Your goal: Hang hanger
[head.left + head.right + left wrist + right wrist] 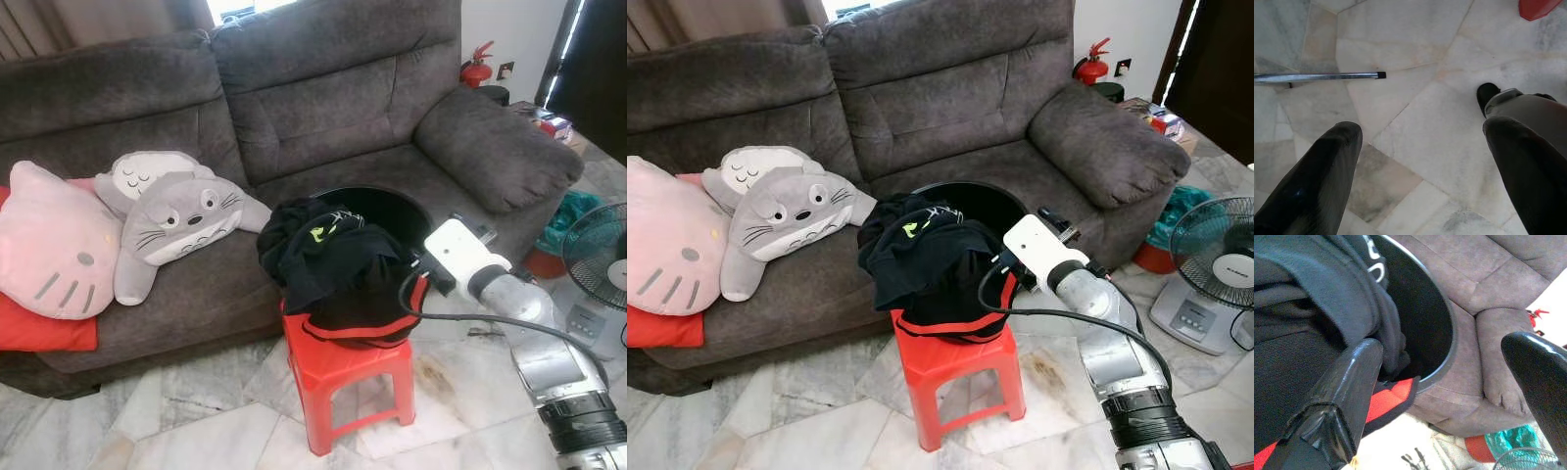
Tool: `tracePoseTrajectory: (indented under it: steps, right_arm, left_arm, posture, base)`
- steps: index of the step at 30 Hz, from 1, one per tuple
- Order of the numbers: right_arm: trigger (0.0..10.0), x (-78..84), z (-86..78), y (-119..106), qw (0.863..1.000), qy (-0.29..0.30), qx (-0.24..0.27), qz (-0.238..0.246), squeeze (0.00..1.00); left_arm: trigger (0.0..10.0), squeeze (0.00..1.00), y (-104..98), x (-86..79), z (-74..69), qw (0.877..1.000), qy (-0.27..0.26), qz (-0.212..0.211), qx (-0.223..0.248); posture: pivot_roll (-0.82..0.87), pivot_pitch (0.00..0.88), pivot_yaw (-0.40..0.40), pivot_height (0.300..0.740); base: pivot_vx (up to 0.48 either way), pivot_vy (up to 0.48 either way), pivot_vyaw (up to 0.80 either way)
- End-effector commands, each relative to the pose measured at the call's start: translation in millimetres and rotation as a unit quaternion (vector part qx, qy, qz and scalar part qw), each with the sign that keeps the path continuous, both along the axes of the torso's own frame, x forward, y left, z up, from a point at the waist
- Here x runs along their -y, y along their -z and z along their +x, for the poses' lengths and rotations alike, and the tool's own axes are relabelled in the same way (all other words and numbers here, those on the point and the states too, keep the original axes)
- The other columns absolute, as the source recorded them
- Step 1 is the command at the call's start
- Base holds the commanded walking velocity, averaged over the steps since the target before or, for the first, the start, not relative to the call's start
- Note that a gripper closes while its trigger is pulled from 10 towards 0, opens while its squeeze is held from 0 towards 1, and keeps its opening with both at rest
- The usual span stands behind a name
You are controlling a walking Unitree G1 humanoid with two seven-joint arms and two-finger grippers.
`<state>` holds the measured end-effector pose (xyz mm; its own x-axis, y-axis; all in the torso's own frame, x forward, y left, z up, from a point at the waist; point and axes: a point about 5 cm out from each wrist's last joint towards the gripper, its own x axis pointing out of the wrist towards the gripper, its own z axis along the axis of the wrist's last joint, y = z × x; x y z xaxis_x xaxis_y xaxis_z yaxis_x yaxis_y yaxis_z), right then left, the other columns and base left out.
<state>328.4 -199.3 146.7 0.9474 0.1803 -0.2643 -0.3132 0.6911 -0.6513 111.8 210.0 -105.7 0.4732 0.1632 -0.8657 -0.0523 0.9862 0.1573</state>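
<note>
Glossy black right tool (1449, 382) gapes beside crumpled black clothes (328, 259) in round basket (1442, 323).

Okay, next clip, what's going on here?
The robot stands before a sofa. Its right gripper, jaws open, is at the rim of a black basket heaped with dark clothes on a red stool. Nothing is gripped. The left gripper, jaws open, moves over the marble floor. I can't make out a hanger.
</note>
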Motion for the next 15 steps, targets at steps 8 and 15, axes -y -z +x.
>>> tracePoseTrajectory:
  steps: [8,15]
  right_arm:
    - [10.0,-20.5,1.3,5,0.998,-0.065,-0.026,0.006,0.0]
    - [10.0,-21.1,1.6,12,0.996,-0.08,-0.042,-0.012,0.0]
  left_arm:
    - [10.0,0.0,1,16.8,8.5,1.0,0.01,0.007,0.0]
    - [10.0,0.0,-2,9.8,13.2,1.0,0.008,0.013,0.009]
  posture:
    - [-0.29,0.0,0.145,0.74]
    - [-0.29,0.0,0.146,0.74]
  base:
    - [0.0,0.0,0.0]
    - [0.0,0.0,0.0]
